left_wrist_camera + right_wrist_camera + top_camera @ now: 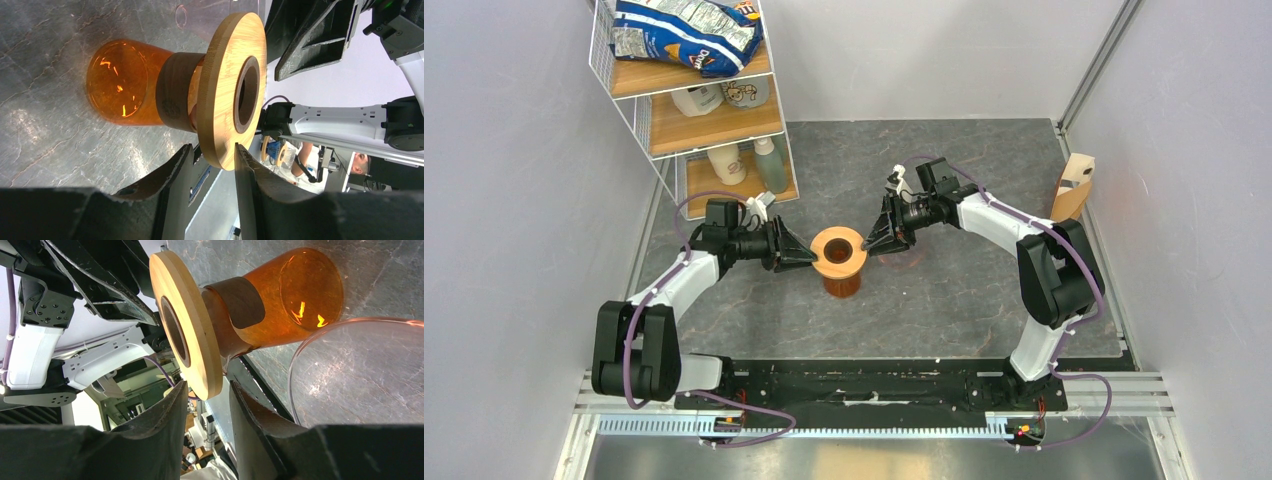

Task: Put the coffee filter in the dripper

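The dripper (838, 247), a round light-wood ring with a dark centre hole, sits on top of an amber glass vessel (843, 283) at mid-table. My left gripper (809, 257) is at its left edge and my right gripper (870, 243) at its right edge. In the left wrist view the open jaws (212, 147) straddle the dripper's rim (225, 100); one finger touches its top face, the other stands slightly off. In the right wrist view the open jaws (207, 385) also straddle the rim (197, 335), loosely. The tan-brown coffee filter (1069, 205) stays far right, in neither gripper.
The filter leans in a pale wooden stand (1081, 168) against the right wall. A clear round cup (355, 375) lies on the table just right of the vessel. A wire shelf rack (709, 110) with bottles and a snack bag stands at the back left.
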You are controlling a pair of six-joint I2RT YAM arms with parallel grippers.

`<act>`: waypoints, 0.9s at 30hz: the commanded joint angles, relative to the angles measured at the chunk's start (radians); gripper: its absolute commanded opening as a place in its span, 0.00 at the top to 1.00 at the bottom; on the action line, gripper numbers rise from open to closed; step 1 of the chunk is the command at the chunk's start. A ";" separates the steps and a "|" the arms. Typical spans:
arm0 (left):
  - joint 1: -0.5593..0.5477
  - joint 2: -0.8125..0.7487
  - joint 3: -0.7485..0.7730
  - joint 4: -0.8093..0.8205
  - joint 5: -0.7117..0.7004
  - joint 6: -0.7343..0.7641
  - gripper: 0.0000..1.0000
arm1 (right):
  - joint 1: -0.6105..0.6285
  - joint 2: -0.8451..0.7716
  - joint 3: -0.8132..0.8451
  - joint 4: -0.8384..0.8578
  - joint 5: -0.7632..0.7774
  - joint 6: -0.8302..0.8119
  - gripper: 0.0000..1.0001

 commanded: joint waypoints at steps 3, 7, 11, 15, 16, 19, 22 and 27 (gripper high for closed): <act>-0.032 0.008 0.029 0.075 0.003 -0.020 0.61 | 0.005 -0.018 0.033 0.038 -0.030 0.015 0.59; -0.041 0.010 0.032 0.080 0.000 -0.027 0.65 | 0.007 -0.023 0.027 0.043 -0.031 0.017 0.61; -0.044 0.011 0.033 0.083 0.001 -0.027 0.67 | 0.005 -0.028 0.022 0.049 -0.034 0.022 0.63; -0.048 0.018 0.035 0.085 -0.001 -0.027 0.67 | 0.005 -0.032 0.020 0.049 -0.034 0.021 0.64; -0.050 0.023 0.036 0.085 0.000 -0.028 0.67 | 0.006 -0.034 0.019 0.050 -0.034 0.024 0.65; -0.054 0.027 0.043 0.086 -0.002 -0.029 0.67 | 0.006 -0.040 0.012 0.050 -0.028 0.024 0.64; -0.057 0.033 0.042 0.087 -0.002 -0.030 0.67 | 0.004 -0.042 0.007 0.047 -0.024 0.022 0.64; -0.063 0.038 0.047 0.082 -0.001 -0.030 0.66 | 0.000 -0.032 0.009 0.043 -0.019 0.019 0.63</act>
